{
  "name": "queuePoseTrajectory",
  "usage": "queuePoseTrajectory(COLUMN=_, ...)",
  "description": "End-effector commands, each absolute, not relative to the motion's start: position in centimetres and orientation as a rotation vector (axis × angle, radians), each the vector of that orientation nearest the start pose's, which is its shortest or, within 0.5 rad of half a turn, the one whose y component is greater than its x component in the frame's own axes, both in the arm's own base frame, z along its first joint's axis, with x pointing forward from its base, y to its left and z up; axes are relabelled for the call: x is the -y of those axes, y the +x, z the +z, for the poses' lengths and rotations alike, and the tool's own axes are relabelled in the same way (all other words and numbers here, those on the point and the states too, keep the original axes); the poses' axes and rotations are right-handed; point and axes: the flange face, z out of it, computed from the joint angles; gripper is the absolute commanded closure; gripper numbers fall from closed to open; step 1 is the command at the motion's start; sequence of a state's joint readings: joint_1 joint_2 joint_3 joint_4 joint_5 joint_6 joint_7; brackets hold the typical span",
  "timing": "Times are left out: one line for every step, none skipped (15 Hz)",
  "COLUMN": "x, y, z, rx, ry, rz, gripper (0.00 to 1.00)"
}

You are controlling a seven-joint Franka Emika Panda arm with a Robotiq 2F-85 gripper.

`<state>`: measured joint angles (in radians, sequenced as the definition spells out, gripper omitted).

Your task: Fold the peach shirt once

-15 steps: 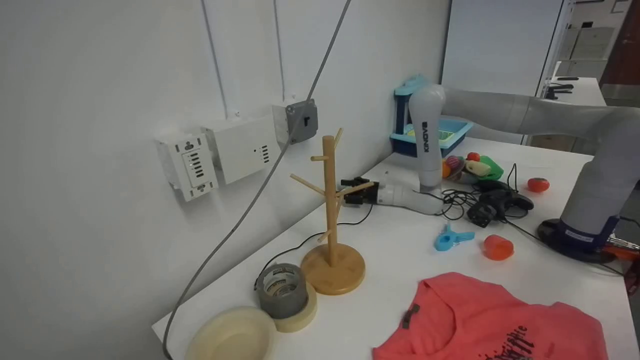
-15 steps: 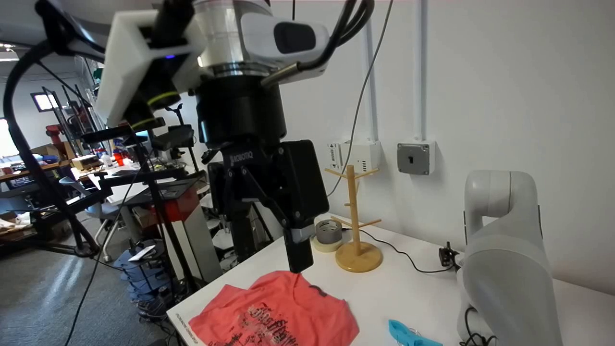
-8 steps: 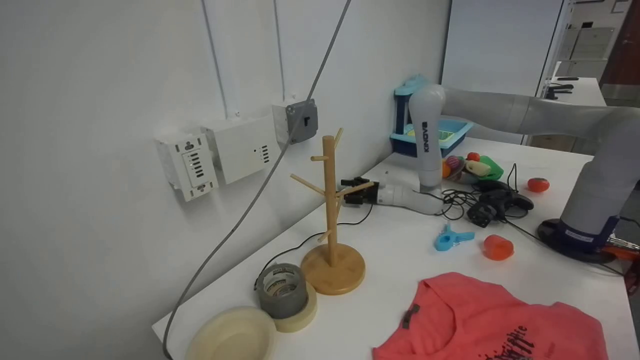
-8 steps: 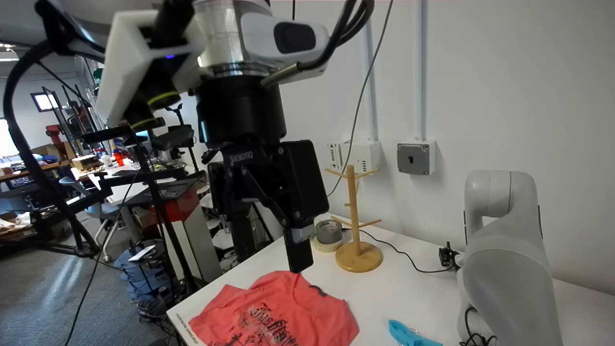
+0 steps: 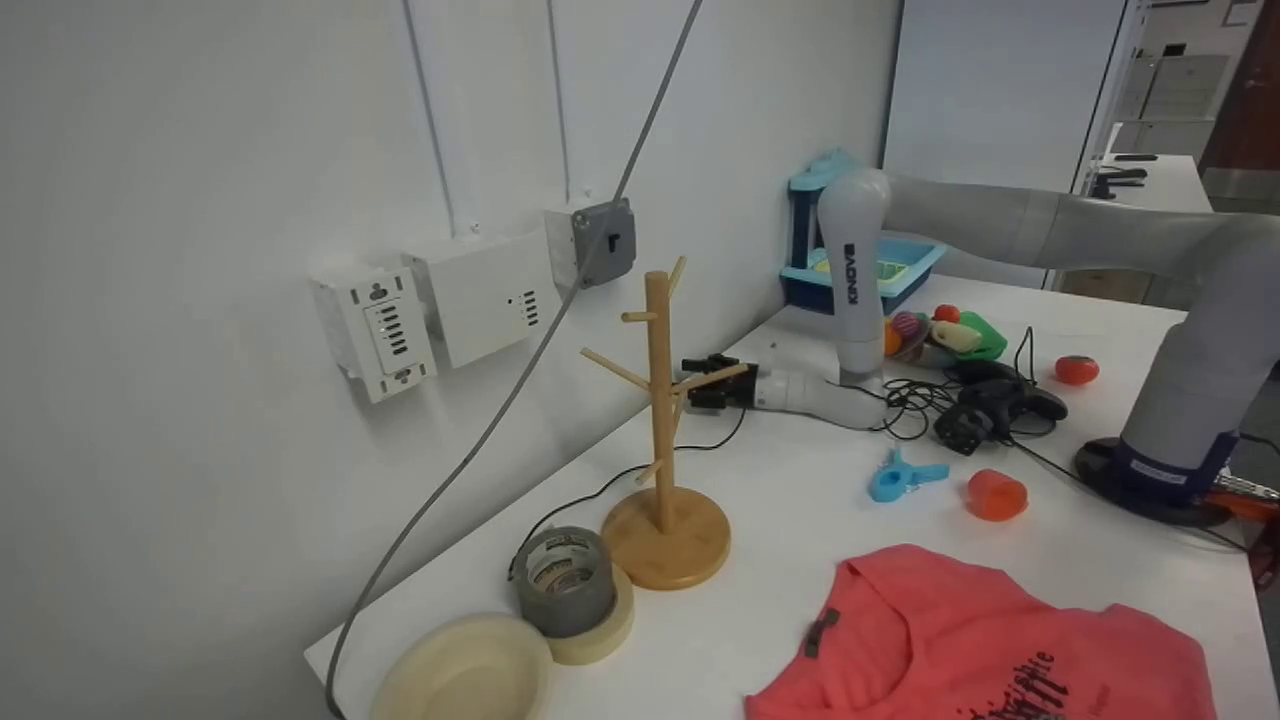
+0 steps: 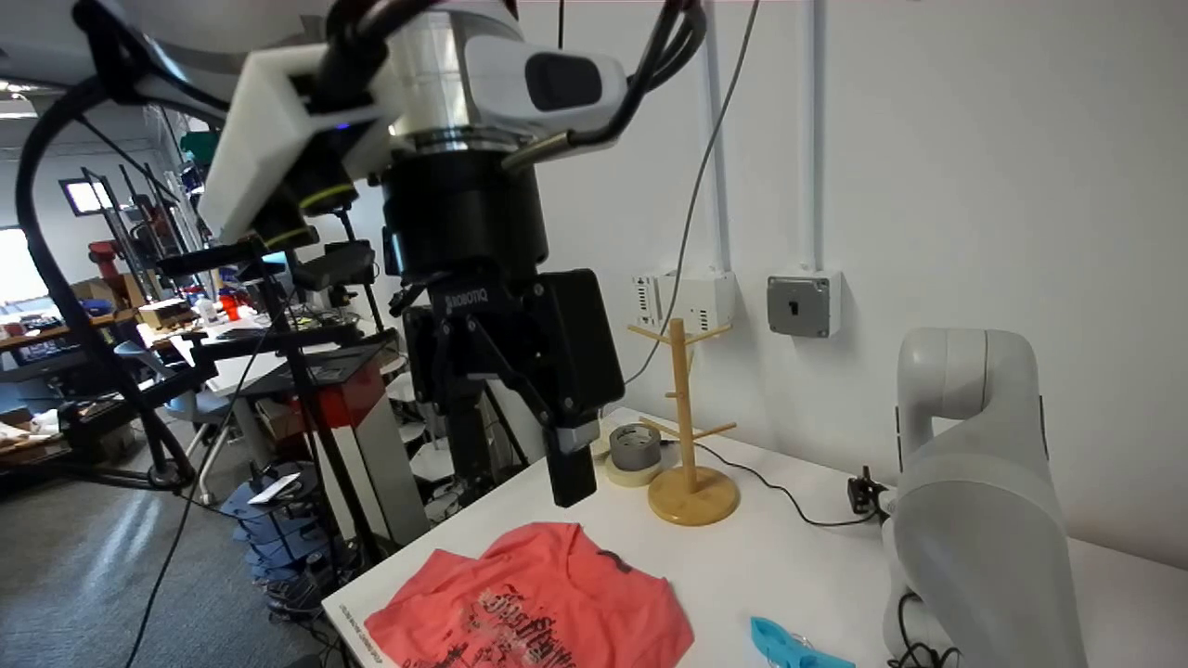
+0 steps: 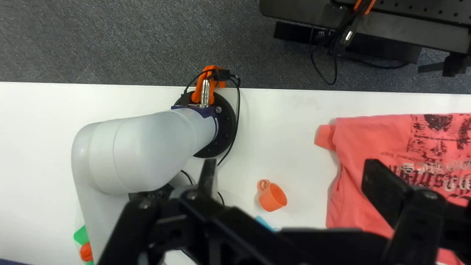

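Note:
The peach shirt (image 5: 960,640) lies on the white table, its dark print facing up. It shows in both exterior views (image 6: 594,603), cut off at the bottom. It also lies at the right of the wrist view (image 7: 362,143). Its collar and dark label point toward the wooden mug tree. My gripper (image 6: 522,473) hangs above the table off to the side of the shirt, apart from it. In the wrist view the gripper (image 7: 294,180) has its fingers wide apart with nothing between them, and its right finger covers part of the shirt. The gripper is out of the exterior view with the wall boxes.
A wooden mug tree (image 5: 664,540), tape rolls (image 5: 565,590) and a cream bowl (image 5: 465,670) stand near the wall. A blue clamp (image 5: 900,476) and an orange cup (image 7: 271,197) lie beside the shirt. A second grey arm (image 7: 143,151) is mounted at the table edge.
In the last half second my gripper has shifted a little left in an exterior view. The shirt and other objects have not moved.

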<state>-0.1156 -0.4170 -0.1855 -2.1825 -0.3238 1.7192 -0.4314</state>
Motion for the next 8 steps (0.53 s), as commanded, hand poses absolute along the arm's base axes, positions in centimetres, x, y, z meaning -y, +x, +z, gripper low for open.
queuePoseTrajectory(x=13.8, y=39.7, z=55.2, rx=0.327, ry=-3.27, rz=0.162, gripper=0.0)
queuePoseTrajectory(x=13.1, y=40.0, z=54.9, rx=0.317, ry=-3.25, rz=0.145, gripper=0.0)
queuePoseTrajectory(x=12.1, y=40.3, z=54.4, rx=0.302, ry=-3.227, rz=0.123, gripper=0.0)
queuePoseTrajectory(x=11.4, y=40.7, z=53.8, rx=0.284, ry=-3.206, rz=0.11, gripper=0.0)
queuePoseTrajectory(x=10.5, y=41.0, z=53.2, rx=0.262, ry=-3.186, rz=0.093, gripper=0.0)
queuePoseTrajectory(x=9.7, y=41.2, z=52.5, rx=0.237, ry=-3.168, rz=0.067, gripper=0.0)
queuePoseTrajectory(x=9.0, y=41.5, z=51.9, rx=0.212, ry=-3.151, rz=0.042, gripper=0.0)
queuePoseTrajectory(x=8.3, y=41.8, z=51.3, rx=0.184, ry=-3.139, rz=0.012, gripper=0.0)
